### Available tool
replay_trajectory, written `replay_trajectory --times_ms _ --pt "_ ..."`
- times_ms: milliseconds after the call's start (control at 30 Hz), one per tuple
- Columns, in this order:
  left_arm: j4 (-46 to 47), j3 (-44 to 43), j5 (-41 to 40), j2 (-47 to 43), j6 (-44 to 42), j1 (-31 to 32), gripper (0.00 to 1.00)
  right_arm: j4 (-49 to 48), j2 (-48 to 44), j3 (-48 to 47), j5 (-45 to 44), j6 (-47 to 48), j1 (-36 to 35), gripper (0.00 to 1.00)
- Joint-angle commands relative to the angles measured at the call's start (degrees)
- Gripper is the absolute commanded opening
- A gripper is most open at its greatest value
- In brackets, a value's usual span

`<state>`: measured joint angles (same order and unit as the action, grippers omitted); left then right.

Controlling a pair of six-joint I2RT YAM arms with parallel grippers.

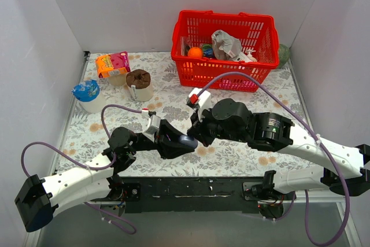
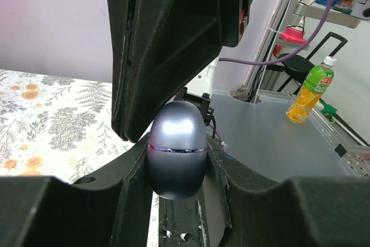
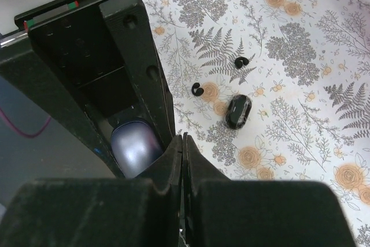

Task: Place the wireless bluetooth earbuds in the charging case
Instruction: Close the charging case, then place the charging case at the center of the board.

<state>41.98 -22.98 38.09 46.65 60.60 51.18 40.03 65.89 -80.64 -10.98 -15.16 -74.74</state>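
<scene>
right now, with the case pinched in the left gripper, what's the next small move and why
Probably bring the shut right gripper to the seam of the charging case and pry the lid up. The left gripper clamps the case, its lid looks closed, and both earbuds lie loose on the table.

The left gripper [image 1: 186, 143], its jaws filled by the charging case [image 2: 177, 148], meets the closed right gripper [image 1: 195, 136] tip to tip over the table's near middle, blocking that lane. Beyond them the flowered cloth [image 1: 173, 93] is open as far as the red basket [image 1: 225, 73] at far right and the brown-topped cup [image 1: 139, 85], blue-lidded cup [image 1: 88, 95] and snack bag [image 1: 112, 63] at far left (only two tiny earbuds [image 3: 198, 89] and a stubby black piece [image 3: 238, 111] lie on the cloth beside the right gripper).
</scene>
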Motion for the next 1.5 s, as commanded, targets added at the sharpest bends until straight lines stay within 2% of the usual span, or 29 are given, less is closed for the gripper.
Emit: replay_trajectory --times_ms 0,100,133,167,233,333,400,567,767,1033,1167,1200,1467 --pt "0.7 -1.0 -3.3 -0.9 -0.9 -0.1 0.00 -2.0 -1.4 0.4 1.5 -1.6 -0.3 0.03" --pt "-0.7 -0.9 -4.6 -1.2 -0.9 0.0 0.00 -1.5 -4.3 1.4 -7.9 -5.2 -0.3 0.02" --pt "-1.9 -1.0 -5.6 -1.4 -0.8 -0.1 0.00 -1.4 -5.6 2.2 -15.6 -6.5 -0.3 0.02" --pt "-3.5 -1.1 -7.0 -1.8 -0.7 -0.1 0.00 -2.2 -7.2 3.5 -18.8 -7.3 -0.1 0.03" --pt "-9.6 -1.1 -15.2 -1.7 0.7 -0.1 0.00 -3.7 -11.8 9.4 -23.2 -8.7 0.9 0.06" --pt "-21.0 -3.5 -30.0 2.3 8.2 -0.2 0.00 -5.2 -14.5 17.0 -20.1 -11.4 4.8 0.10" --pt "-24.8 -5.2 -32.5 6.1 12.6 -0.7 0.00 -5.7 -14.5 20.2 -19.1 -12.6 5.7 0.11" --pt "-26.0 -10.7 -27.1 23.9 19.6 -6.1 0.00 -9.1 -15.6 27.3 -16.9 -15.2 5.7 0.11" --pt "-23.9 -19.2 -22.5 41.5 20.0 -11.7 0.00 -11.6 -18.9 30.8 -16.4 -15.0 5.7 0.12" --pt "-29.9 -35.4 -18.0 60.3 19.0 -17.6 0.01 -13.3 -21.3 33.7 -15.6 -15.2 5.9 0.12" --pt "-35.9 -40.6 -18.7 65.3 16.7 -18.0 0.13 -12.4 -22.3 33.3 -16.3 -14.4 6.0 0.13" --pt "-37.2 -40.9 -18.8 66.3 16.5 -18.0 0.21 -12.1 -22.6 32.9 -16.6 -14.1 5.9 0.13" --pt "-39.2 -36.1 -18.2 65.1 15.8 -19.1 0.46 -10.8 -23.4 32.6 -18.4 -13.7 6.1 0.15"
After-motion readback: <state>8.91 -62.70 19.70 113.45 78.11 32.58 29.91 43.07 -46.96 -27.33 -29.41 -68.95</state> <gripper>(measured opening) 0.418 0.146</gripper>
